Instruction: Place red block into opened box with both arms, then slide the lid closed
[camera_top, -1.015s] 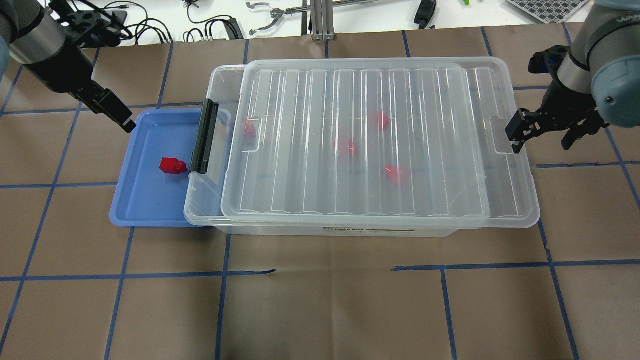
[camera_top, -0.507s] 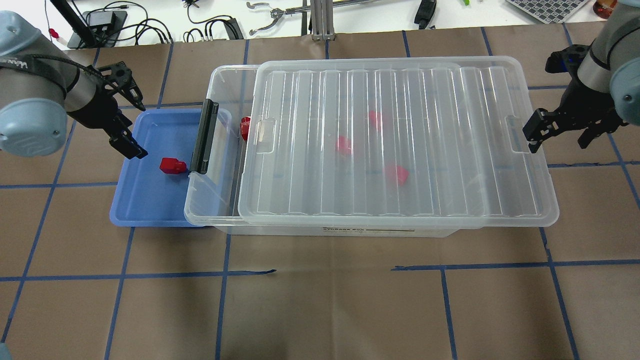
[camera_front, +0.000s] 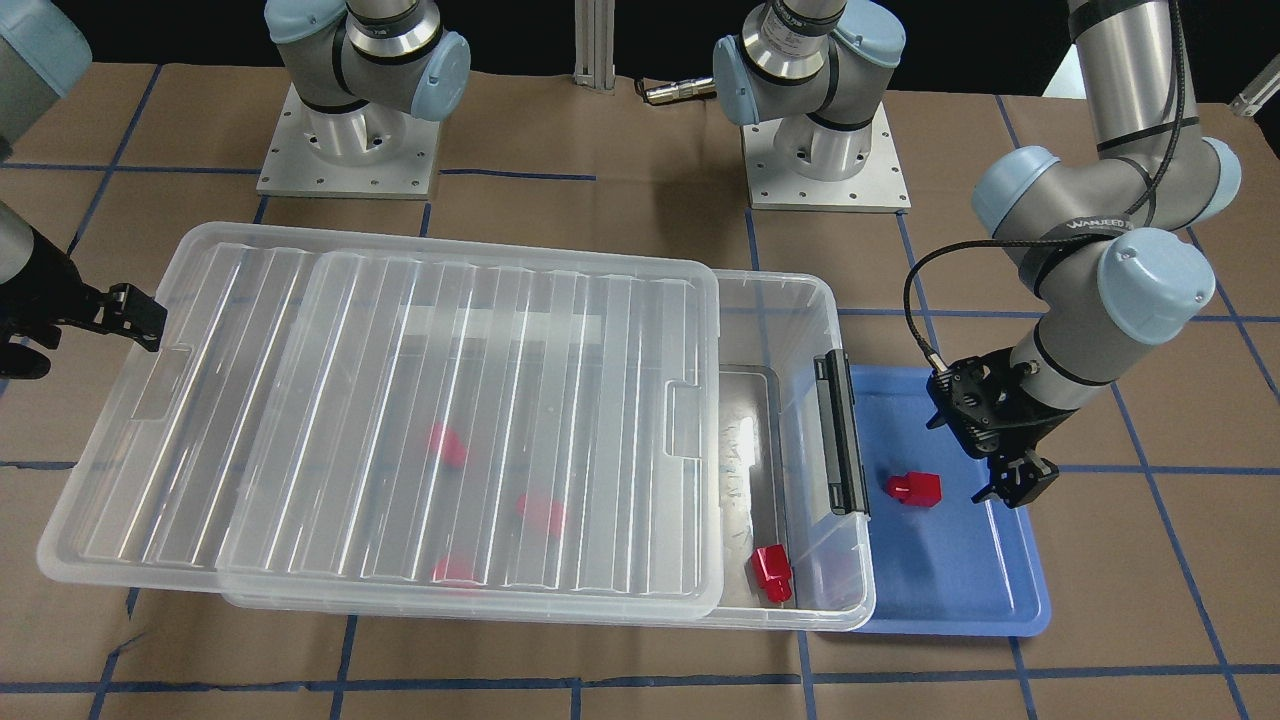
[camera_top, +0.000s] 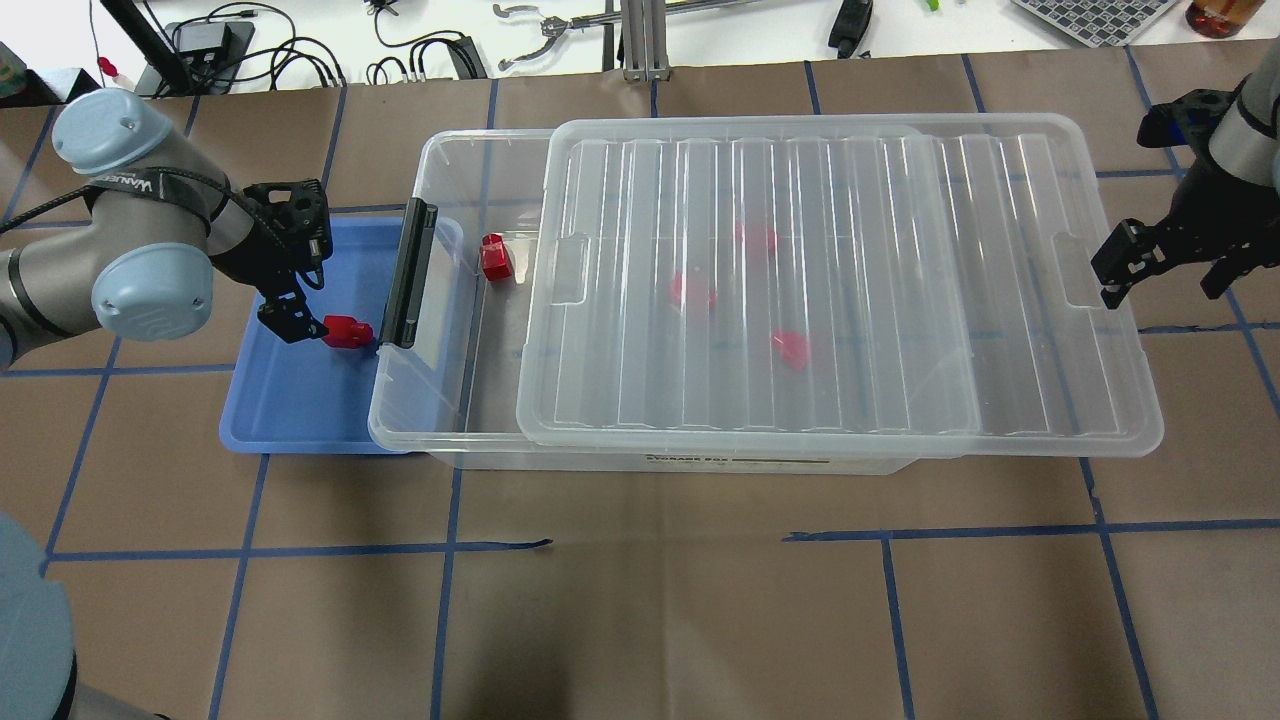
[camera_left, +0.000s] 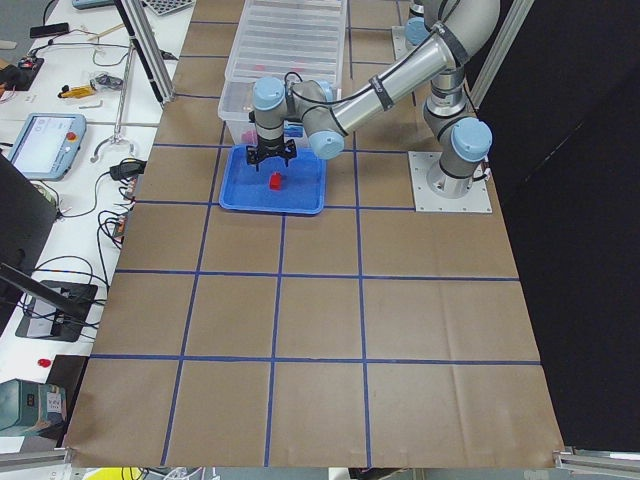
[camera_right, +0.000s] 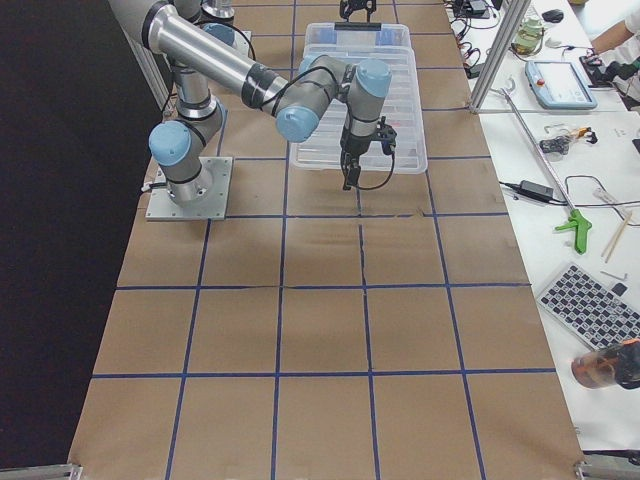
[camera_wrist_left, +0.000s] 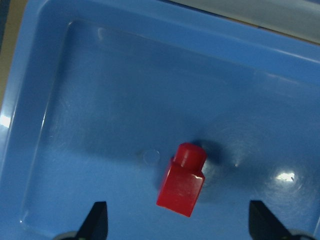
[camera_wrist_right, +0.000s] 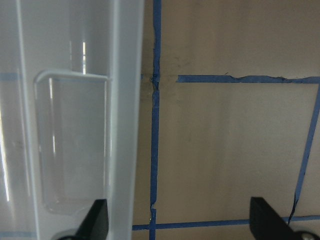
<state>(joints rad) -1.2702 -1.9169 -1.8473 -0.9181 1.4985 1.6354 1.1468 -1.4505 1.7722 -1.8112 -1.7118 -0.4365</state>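
Left wrist-mounted: red block (camera_wrist_left: 180, 180) centred beneath wide-spread left hand (camera_wrist_left: 177, 220)

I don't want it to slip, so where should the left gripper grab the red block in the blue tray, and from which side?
Probably best: take the red block by its wide square body, not the rounded stub, coming straight down. It lies on its side in the blue tray, flat long sides roughly facing the fingers of the open left gripper.
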